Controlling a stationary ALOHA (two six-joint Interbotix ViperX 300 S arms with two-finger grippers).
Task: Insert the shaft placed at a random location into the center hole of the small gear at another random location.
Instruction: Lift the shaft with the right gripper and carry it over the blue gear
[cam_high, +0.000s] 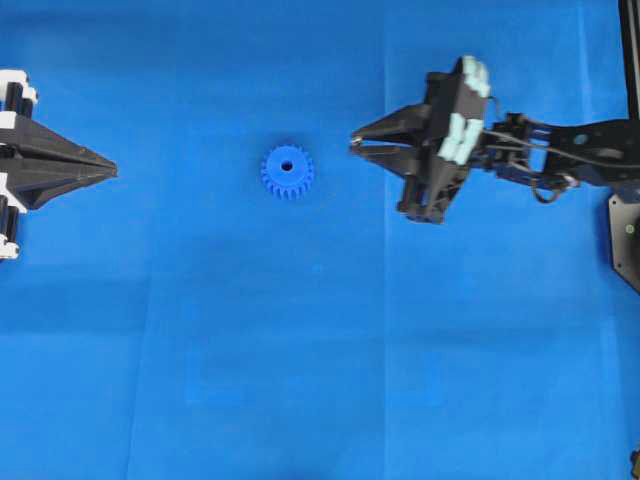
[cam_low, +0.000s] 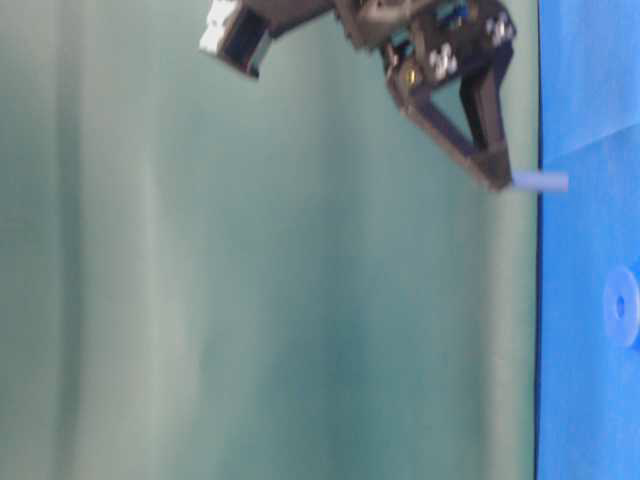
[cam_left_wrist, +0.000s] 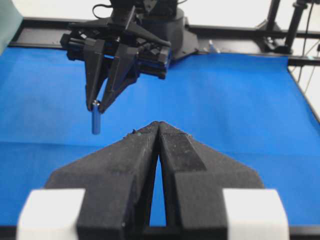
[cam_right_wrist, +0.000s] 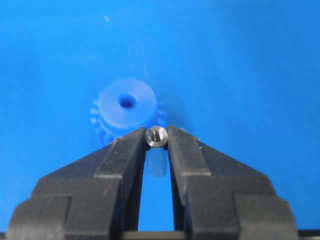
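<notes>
Overhead: right gripper (cam_high: 356, 144) hangs to the right of the blue gear (cam_high: 287, 171), apart from it; left gripper (cam_high: 112, 171) sits at the left edge, fingers pressed together on nothing. Table-level: the pin (cam_low: 540, 181) sticks out of the right fingertips toward the blue cloth (cam_low: 590, 80), clear of it. Left wrist: pin hangs upright from the right gripper above the cloth. Right wrist: fingers clamped on the pin's top end, gear with its center hole (cam_right_wrist: 127, 102) just beyond.

The right pincer (cam_low: 497, 170) is gripping the shaft (cam_low: 541, 181) at its tips, well apart from the blue tabletop (cam_low: 590, 400). The small gear (cam_low: 622, 305) is lying at five o'clock from the shaft in the table-level view.
</notes>
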